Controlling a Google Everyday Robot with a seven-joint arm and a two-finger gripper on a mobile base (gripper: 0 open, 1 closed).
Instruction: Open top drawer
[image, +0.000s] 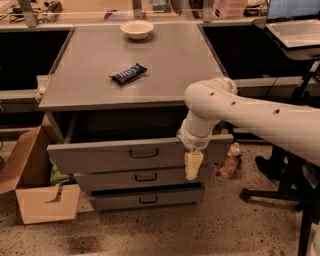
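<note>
Before the top drawer (100, 157), end effector (192, 171) points down; arm (250, 112) bent.

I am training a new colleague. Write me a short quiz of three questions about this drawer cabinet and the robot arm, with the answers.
1. True or false: the top drawer is pulled out.
2. Name the two things lying on the cabinet top.
3. The gripper hangs: A) above the cabinet top; B) in front of the top drawer's front, right of its handle; C) inside the top drawer.
Key: 1 true. 2 a bowl and a dark snack bar. 3 B.
</note>
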